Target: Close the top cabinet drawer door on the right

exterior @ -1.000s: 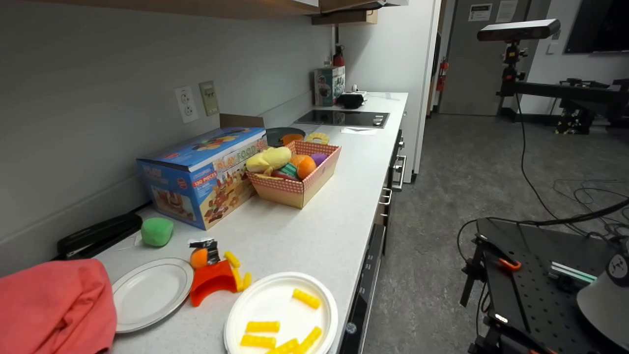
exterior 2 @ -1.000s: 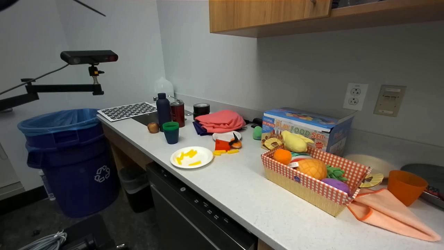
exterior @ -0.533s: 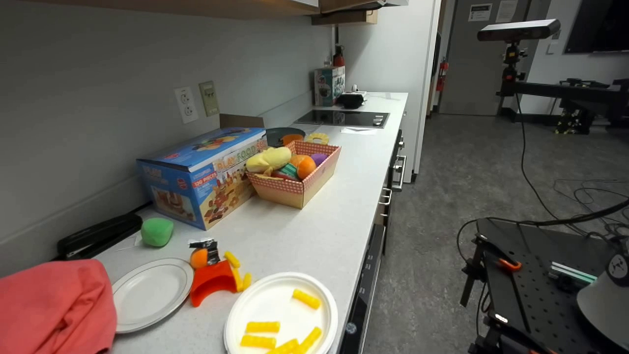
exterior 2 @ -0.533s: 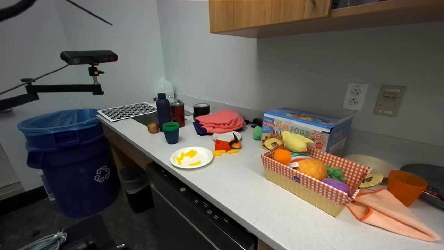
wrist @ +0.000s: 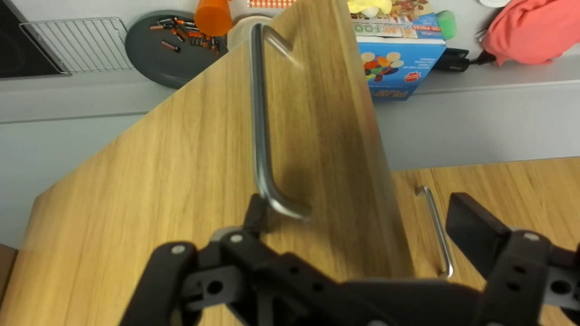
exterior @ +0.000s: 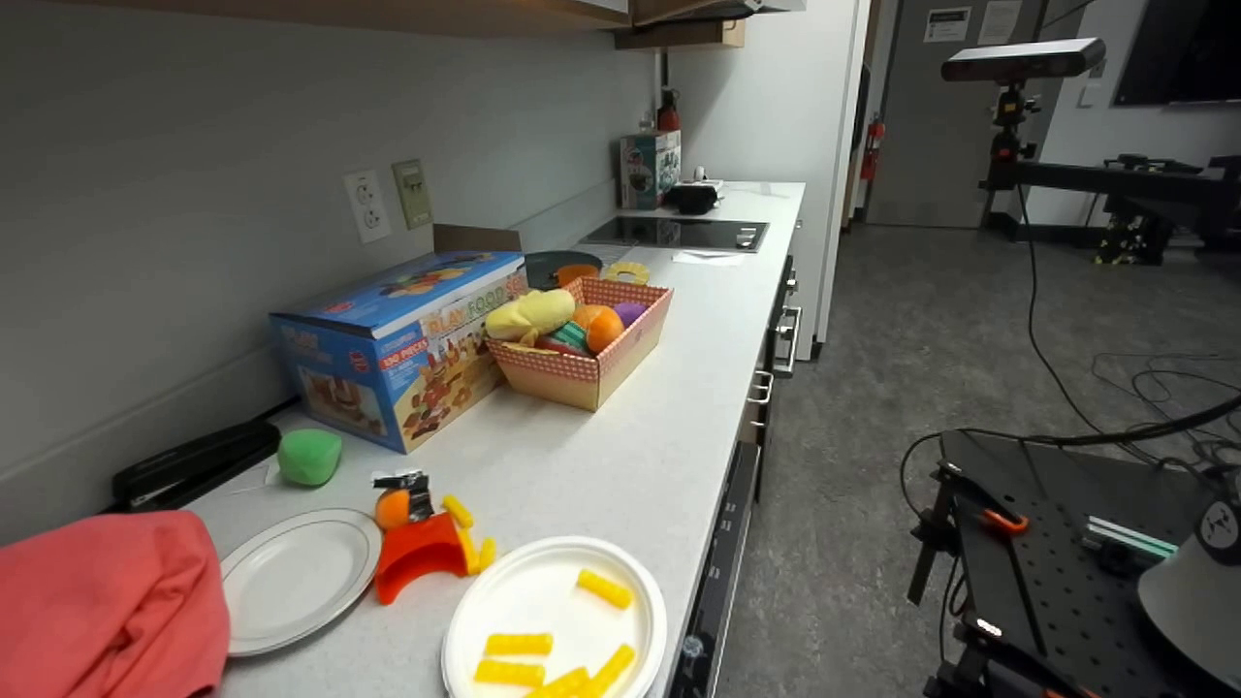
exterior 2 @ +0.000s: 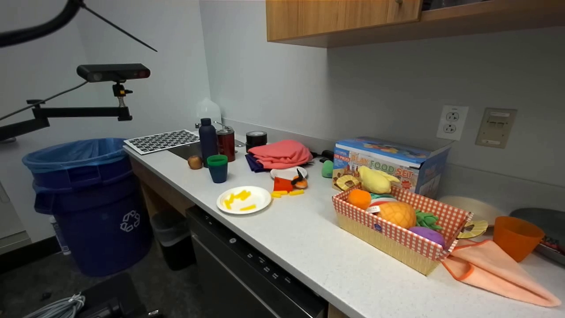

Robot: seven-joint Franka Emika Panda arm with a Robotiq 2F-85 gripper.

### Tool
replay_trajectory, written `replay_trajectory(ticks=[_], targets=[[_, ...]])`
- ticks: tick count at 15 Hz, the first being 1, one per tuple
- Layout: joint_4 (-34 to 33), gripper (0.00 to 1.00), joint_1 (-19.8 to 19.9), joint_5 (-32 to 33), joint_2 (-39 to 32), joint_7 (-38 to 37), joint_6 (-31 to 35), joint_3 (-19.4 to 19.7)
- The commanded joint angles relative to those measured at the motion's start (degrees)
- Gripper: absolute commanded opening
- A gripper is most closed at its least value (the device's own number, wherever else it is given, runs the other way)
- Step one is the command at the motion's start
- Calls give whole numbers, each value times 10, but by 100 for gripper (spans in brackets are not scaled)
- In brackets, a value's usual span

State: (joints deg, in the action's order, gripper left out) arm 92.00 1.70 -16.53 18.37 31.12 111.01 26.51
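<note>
In the wrist view, which stands upside down, a wooden cabinet door is swung open at an angle and fills the left and middle. Its metal bar handle is close to my gripper. My gripper is open, its fingers wide apart. The left fingertip overlaps the handle's lower end; I cannot tell whether it touches. The right finger is in front of a closed cabinet door with its own handle. In an exterior view the upper cabinet shows an open gap at right. The gripper is outside both exterior views.
Below the cabinet, the counter holds a food-set box, a checkered basket, an orange cup and a plate. A camera on a stand is at left. The robot's base is on a black cart.
In an exterior view, a black cable and thin rod at the top left have moved down and right, further into view. In an exterior view a thin dark line appears at the top right.
</note>
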Motion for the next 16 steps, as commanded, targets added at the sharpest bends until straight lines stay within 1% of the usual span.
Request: replay_trajectory(ticks=[1,7,11,16], targets=[[-13,100,1,-23,-20,26,-12,-21],[-44,100,4,-29,-56,65,0,-43],[-66,100,7,-41,-80,76,3,-52],[-113,100,14,-67,-127,91,5,-61]])
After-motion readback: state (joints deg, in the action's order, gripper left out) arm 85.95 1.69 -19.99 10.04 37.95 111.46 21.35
